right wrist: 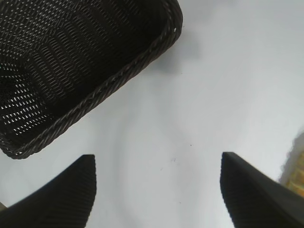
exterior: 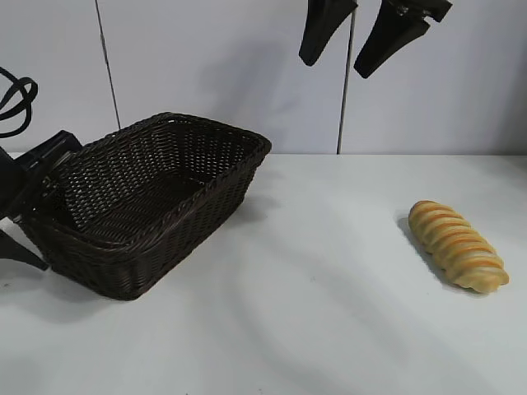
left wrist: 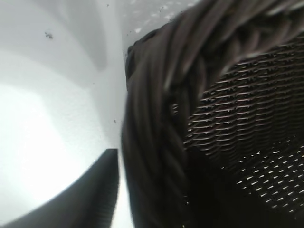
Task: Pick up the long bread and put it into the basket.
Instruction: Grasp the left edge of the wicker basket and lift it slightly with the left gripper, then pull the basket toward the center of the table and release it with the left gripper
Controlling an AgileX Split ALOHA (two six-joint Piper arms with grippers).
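Two arms share a white table [exterior: 329, 313] in front of a pale panelled wall. On the right side of the exterior view lies the long bread [exterior: 458, 245], an oblong golden-yellow loaf with orange-brown diagonal ridges across its top, resting flat on the tabletop and well apart from everything else. In the right wrist view only a sliver of it shows at the frame's edge.

On the left side of the exterior view sits the basket [exterior: 206, 132], a large rectangular dark brown woven wicker one with sloping sides and a braided rim; nothing lies inside it.

Above the table, the right gripper [exterior: 362, 39] hangs at the top of the exterior view with its two black fingers spread wide and nothing between them. Its wrist view shows both fingers apart over bare table, between the basket's corner and the loaf.

At the basket's left end is the left gripper [exterior: 37, 193]. Its wrist view is filled with the braided rim, one black finger [left wrist: 95, 194] just outside the wicker, so it appears clenched on the basket's rim.

No brand, label or writing can be read anywhere.
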